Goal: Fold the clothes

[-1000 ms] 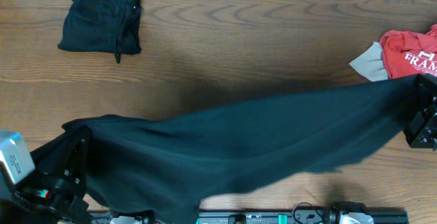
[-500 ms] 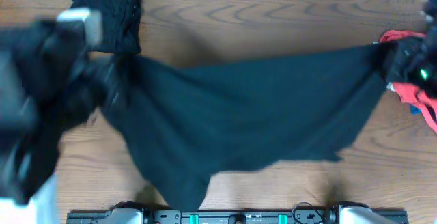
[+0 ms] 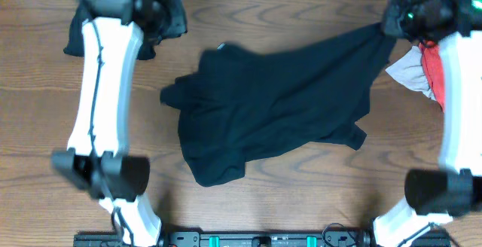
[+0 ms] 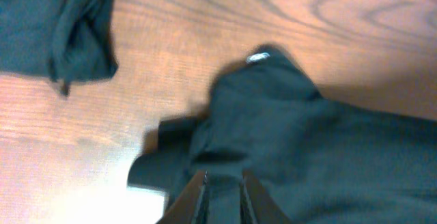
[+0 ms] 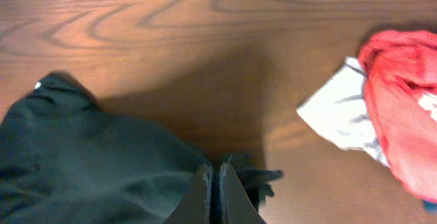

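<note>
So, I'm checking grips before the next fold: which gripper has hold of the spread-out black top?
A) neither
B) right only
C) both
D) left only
B: the right gripper is pinched shut on a corner of the black top, while the left gripper hangs clear of it, that end lying loose on the table.

Four garments out here right now: two black tops, namely one spread black top (image 3: 271, 111) and one bundled black top (image 3: 75, 40), plus a single red tee (image 5: 403, 115) and a single light grey piece (image 5: 334, 118), with one small white label (image 4: 258, 57) on the spread one. Two white arms on the job, left arm (image 3: 102, 89) and right arm (image 3: 456, 104), with two grippers to match, left gripper (image 4: 222, 183) and right gripper (image 5: 213, 176), two fingers showing on each. Just the one wooden table (image 3: 301, 21) under the lot.
</note>
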You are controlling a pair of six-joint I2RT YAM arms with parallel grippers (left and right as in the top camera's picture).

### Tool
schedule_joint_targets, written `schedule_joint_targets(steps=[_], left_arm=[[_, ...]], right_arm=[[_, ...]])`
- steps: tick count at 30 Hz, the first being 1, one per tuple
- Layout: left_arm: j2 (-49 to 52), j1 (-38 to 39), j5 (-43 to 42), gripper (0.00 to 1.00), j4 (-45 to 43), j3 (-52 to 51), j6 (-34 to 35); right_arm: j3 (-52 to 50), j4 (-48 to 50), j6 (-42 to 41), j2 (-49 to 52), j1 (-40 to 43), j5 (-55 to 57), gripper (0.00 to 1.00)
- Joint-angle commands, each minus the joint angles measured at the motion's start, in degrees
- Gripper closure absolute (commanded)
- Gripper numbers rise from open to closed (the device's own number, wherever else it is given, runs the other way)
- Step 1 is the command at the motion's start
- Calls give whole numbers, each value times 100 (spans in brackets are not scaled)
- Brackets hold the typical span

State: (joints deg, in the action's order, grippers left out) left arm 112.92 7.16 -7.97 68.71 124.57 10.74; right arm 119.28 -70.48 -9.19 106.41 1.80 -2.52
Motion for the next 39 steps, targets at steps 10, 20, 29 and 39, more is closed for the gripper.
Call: schedule_joint_targets(steps=[10,20,29,39], left_arm=[[1679,-28,247,65,-898,2,-262],[1869,-28,-411,11,-966,0,-903],[2317,-24,-1097,8,-841,-39,-1014],[2570,111,-1130,7,-828,-39,-1119]], right_arm=[[-20,1226,-83,1923,15,103,99],[-20,1523,-83,2138,15,103,99],[-20,1532,-33,2144,17,125,99],[-20,1519,7,2144,15,125,99]])
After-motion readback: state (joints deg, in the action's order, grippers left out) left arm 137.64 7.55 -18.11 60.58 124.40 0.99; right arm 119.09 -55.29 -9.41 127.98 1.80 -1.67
